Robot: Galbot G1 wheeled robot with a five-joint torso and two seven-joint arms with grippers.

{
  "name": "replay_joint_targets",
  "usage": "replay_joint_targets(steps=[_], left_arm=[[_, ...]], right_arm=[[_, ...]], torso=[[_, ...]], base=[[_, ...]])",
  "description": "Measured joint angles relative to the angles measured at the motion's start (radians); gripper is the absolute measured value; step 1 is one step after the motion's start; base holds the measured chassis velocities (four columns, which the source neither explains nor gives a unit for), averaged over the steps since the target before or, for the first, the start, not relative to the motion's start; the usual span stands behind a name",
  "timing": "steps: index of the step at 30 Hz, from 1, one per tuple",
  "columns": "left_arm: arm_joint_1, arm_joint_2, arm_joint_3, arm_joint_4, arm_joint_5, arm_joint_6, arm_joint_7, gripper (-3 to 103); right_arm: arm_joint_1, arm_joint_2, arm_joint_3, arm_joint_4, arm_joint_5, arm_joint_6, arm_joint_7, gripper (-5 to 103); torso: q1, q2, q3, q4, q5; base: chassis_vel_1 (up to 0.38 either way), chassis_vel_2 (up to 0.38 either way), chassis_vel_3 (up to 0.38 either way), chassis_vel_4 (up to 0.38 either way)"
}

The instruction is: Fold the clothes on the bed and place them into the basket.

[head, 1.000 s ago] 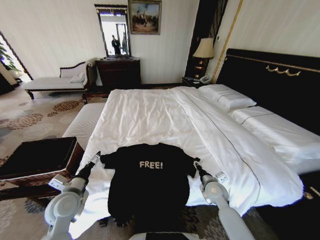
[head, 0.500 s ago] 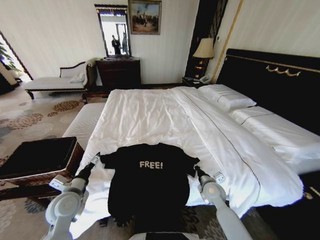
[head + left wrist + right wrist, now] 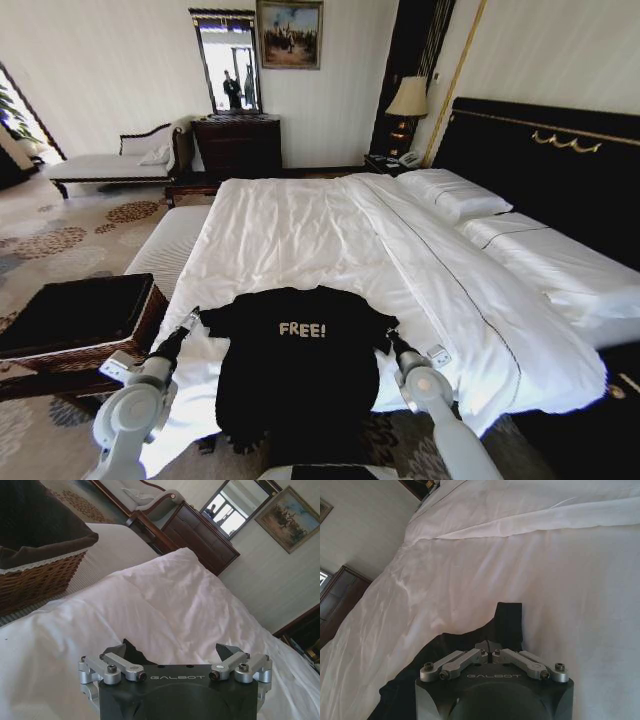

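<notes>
Black top (image 3: 300,365) lies flat at the bed (image 3: 330,240) foot; right gripper (image 3: 492,652) fingers pinched on its right sleeve; left gripper (image 3: 175,655) fingers spread wide beside the left sleeve

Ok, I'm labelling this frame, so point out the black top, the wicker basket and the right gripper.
black top (image 3: 300,360), head view, chest below the lettering.
wicker basket (image 3: 148,318), head view, woven side wall.
right gripper (image 3: 386,338), head view, fingertips at the sleeve.

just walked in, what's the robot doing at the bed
The robot stands at the foot of the bed with a black top spread flat before it. Its left gripper sits open at one sleeve; its right gripper is shut on the other sleeve. The basket waits to its left.
</notes>
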Motion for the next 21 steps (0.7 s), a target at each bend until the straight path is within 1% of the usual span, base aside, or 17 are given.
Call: replay_joint_targets(steps=[5,8,10,11,13,15,16,17,19,21], left_arm=[[-0.001,0.001,-0.001,0.005,0.002,-0.001,-0.002,100],[-0.002,0.002,-0.004,0.005,0.003,-0.001,-0.003,100],[-0.001,0.002,-0.004,0.005,0.003,-0.001,-0.004,100],[-0.001,0.003,-0.006,0.005,0.003,-0.001,-0.004,100],[-0.001,0.006,-0.01,0.01,0.004,-0.001,-0.004,100],[-0.002,0.006,-0.01,0.013,0.004,-0.001,-0.004,100],[-0.003,0.006,-0.01,0.017,0.005,-0.001,-0.004,100],[-0.006,0.004,-0.009,0.022,0.009,-0.001,-0.004,100],[-0.008,0.002,-0.006,0.024,0.011,-0.001,-0.004,100],[-0.012,-0.003,-0.001,0.027,0.016,-0.001,-0.004,100]], right_arm=[[0.034,-0.003,-0.038,0.005,-0.005,0.011,-0.021,0],[0.055,0.002,-0.054,-0.01,-0.051,0.021,-0.029,0],[0.056,0.003,-0.051,-0.013,-0.052,0.021,-0.025,0],[0.056,0.004,-0.045,-0.016,-0.051,0.021,-0.021,-3],[0.047,-0.001,-0.024,-0.027,-0.044,0.021,-0.019,7],[0.044,-0.004,-0.02,-0.031,-0.043,0.021,-0.019,7],[0.041,-0.01,-0.014,-0.039,-0.038,0.021,-0.02,12],[0.038,-0.016,-0.011,-0.049,-0.032,0.021,-0.021,23],[0.038,-0.017,-0.011,-0.055,-0.029,0.021,-0.022,23],[0.042,-0.018,-0.011,-0.068,-0.025,0.02,-0.024,33]], torso=[[0.0,0.0,0.0,0.0002,0.0],[0.0,0.0,0.0,0.0003,0.0],[0.0,0.0,0.0,0.0003,0.0],[0.0,0.0,0.0,0.0002,0.0001],[0.0,0.0,0.0,0.0,0.0],[0.0,0.0,0.0,-0.0001,0.0001],[0.0,0.0,0.0,0.0,0.0],[0.0,0.0,0.0,0.0,0.0001],[0.0,0.0,0.0,0.0,0.0],[0.0,0.0,0.0,0.0,0.0002]], base=[[0.0,0.0,0.0,0.0],[0.0,0.0,0.0,0.0],[0.0,0.0,0.0,0.0],[0.0,0.0,0.0,0.0],[0.0,0.0,0.0,0.0],[0.0,0.0,0.0,0.0],[0.0,0.0,0.0,0.0],[0.0,0.0,0.0,0.0],[0.0,0.0,0.0,0.0],[0.0,0.0,0.0,0.0]])
